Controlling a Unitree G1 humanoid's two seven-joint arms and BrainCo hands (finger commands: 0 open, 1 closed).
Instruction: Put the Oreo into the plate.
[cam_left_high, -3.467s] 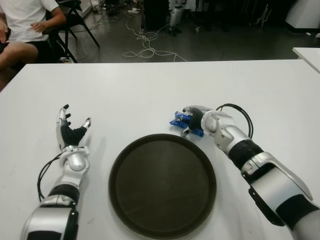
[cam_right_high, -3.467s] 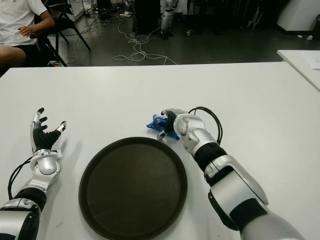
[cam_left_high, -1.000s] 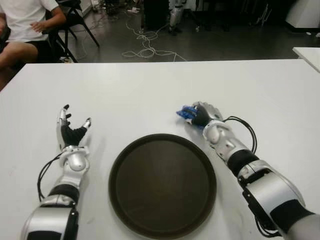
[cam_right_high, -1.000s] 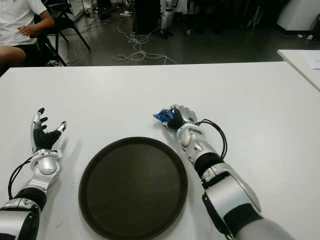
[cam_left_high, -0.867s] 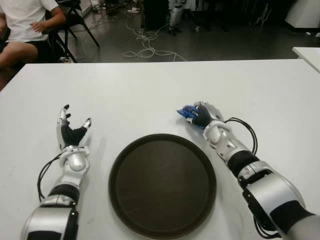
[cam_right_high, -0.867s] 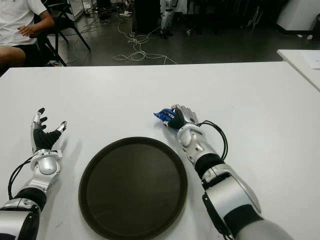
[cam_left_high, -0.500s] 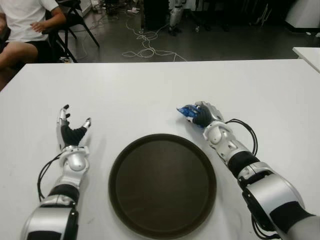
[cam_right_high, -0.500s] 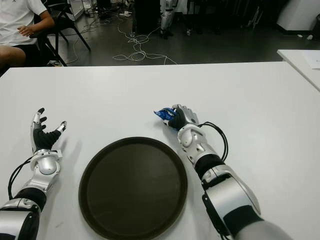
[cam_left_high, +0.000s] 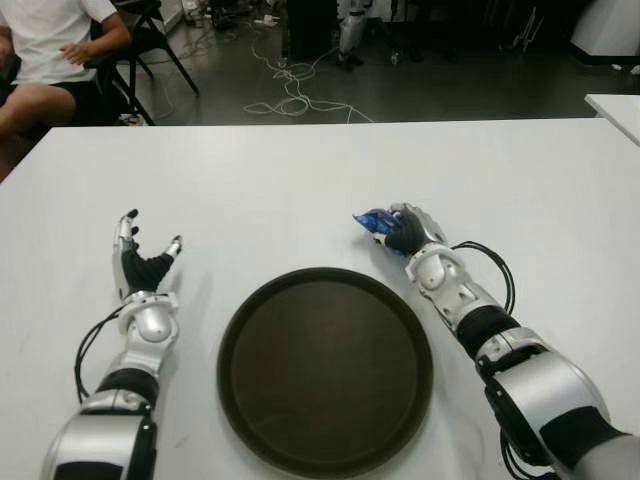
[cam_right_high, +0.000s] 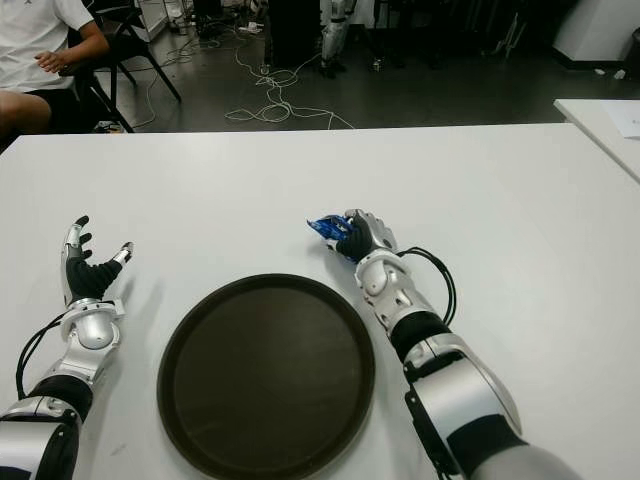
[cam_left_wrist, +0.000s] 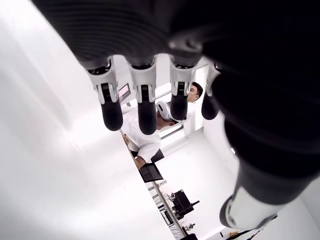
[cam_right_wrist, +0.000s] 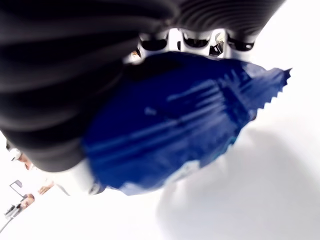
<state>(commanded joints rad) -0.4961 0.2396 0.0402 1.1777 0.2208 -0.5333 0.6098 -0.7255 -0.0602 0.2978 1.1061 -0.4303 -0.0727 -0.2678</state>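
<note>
Plate (cam_left_high: 325, 370) comes first, dark, round and bare, nearer the robot than the right hand (cam_left_high: 405, 230) and toward its left, so the carry looks short. Curled fingers grip the blue Oreo packet (cam_left_high: 376, 221), its crimped end poking out past the fingertips; the wrist view shows its shadow on the white table (cam_left_high: 300, 180), so it seems lifted clear. Far across the plate, the left hand (cam_left_high: 140, 265) stands spread and holding nothing, apparently kept clear.

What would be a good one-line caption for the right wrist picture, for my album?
Close up, the right hand grips a blue Oreo packet above the white table.
</note>
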